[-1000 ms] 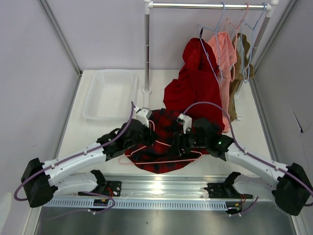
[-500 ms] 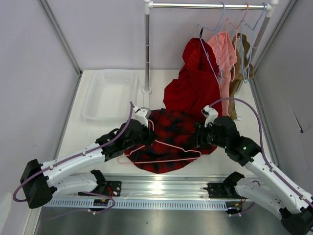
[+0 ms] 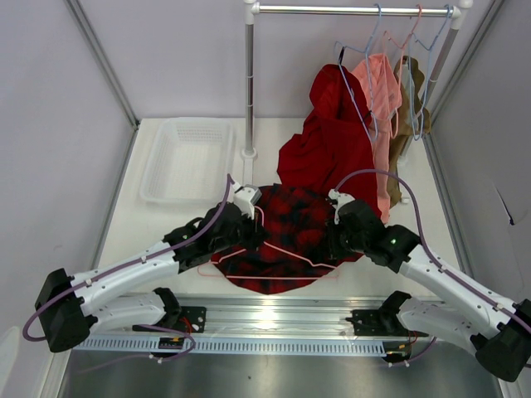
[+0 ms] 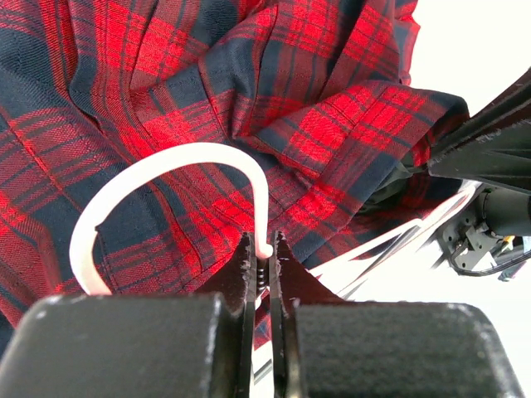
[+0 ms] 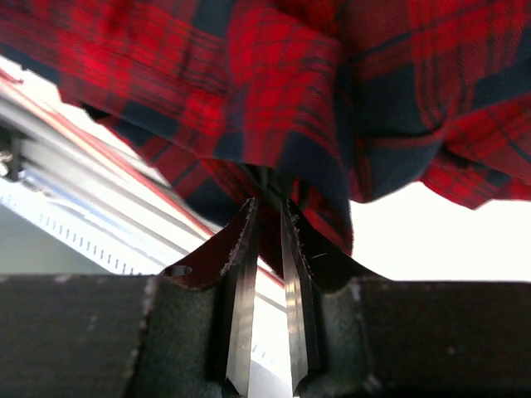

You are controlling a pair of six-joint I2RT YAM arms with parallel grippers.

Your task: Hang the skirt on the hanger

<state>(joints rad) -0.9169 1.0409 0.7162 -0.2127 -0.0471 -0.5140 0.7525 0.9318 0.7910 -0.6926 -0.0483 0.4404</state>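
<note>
left gripper: clamped on the hanger just under its hook; the left wrist cam and top cam show this
right gripper: closing on the skirt hem, clear only on its own cam
top cam: one skirt, one pink hanger lying across it, on the table between two arms
back: one basket, three garments on the rail

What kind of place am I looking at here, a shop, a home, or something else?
Probably a robotics lab cell staged for laundry work: left arm and right arm bolted to a metal rail, plain panel walls around the table, and a garment rack at the back.
</note>
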